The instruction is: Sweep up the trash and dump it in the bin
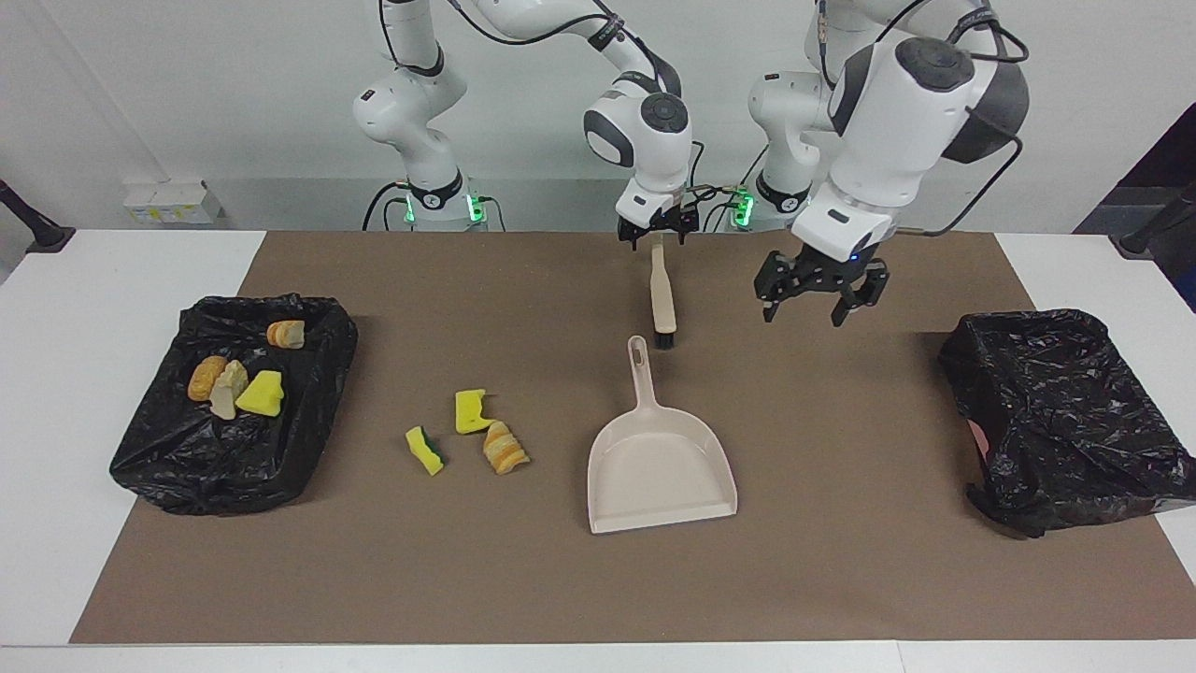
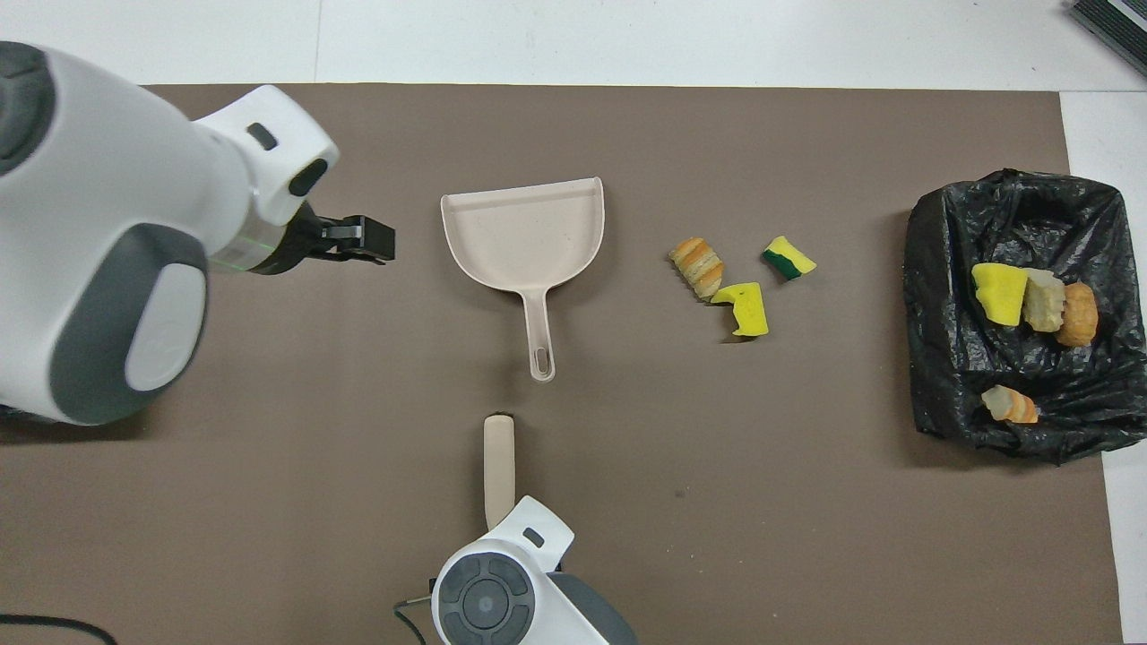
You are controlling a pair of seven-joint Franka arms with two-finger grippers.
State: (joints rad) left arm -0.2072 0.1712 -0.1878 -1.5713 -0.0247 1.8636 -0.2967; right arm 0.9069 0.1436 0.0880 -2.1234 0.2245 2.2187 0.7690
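Note:
Three pieces of trash lie on the brown mat: a yellow sponge (image 1: 472, 411) (image 2: 745, 309), a green-backed sponge (image 1: 425, 451) (image 2: 789, 258) and a bread-like lump (image 1: 505, 448) (image 2: 697, 266). Beside them is the beige dustpan (image 1: 659, 467) (image 2: 524, 228), its handle pointing toward the robots. The brush (image 1: 662, 299) (image 2: 499, 470) lies flat, nearer to the robots. My right gripper (image 1: 657, 234) hangs open just over the brush's handle end. My left gripper (image 1: 813, 301) (image 2: 372, 240) is open and empty in the air over the mat beside the dustpan. The black-lined bin (image 1: 187, 458) (image 2: 932, 269) holds several scraps.
A second black-bagged bin (image 1: 1065, 421) sits at the left arm's end of the table. The brown mat (image 1: 841, 579) covers most of the white table. In the overhead view the left arm's wrist hides that end of the mat.

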